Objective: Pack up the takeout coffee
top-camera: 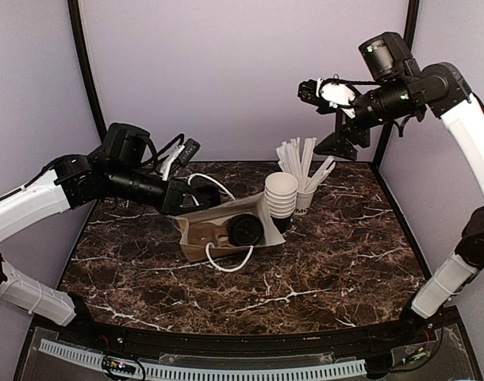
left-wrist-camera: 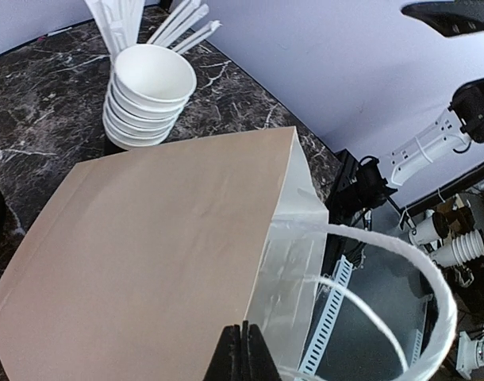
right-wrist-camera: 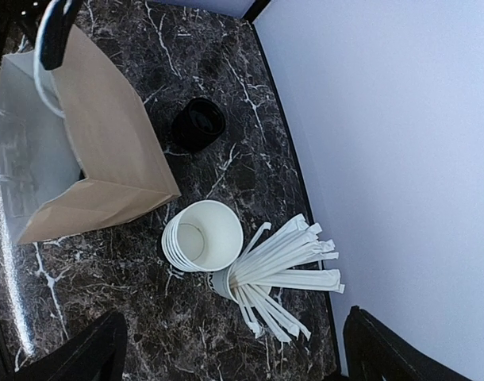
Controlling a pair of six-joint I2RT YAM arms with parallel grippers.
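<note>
Desk (top-camera: 321, 270): dark marble, everything sat mid to back.

Paper bag (top-camera: 226, 216): biggest item, lying tilted with its mouth toward the front of the desk and its white rope handles hanging loose. Your left claw (left-wrist-camera: 242, 337) was clenched, and in the wrist view it looked pinched on the bag's mouth edge, propping it open.

Stack of lidless cups (top-camera: 281, 194): just behind the bag's far end. Not your target.

White cup of straws (top-camera: 304, 200): right beside the stack, wrapped straws fanned out. Also not your target.

Takeout coffee (right-wrist-camera: 198, 125): small black cup with a black lid, inside the paper bag. It was inside the bag, so already packed. I couldn't confirm it was upright.

Your right claw (right-wrist-camera: 234, 333) was released, jaws wide and empty, high above the straws and well apart from the coffee.

Handling call:
- The paper wall is soft and would crush if you over-squeezed.
- The plastic lid is slick and could pop off, so don't grab there.
- Take it around the body, below the lid rim, with a moderate squeeze.
- I couldn't tell the fill, so treat it as full and keep it level.
- The bag is floppy, so the mouth needed that left hold.
</note>
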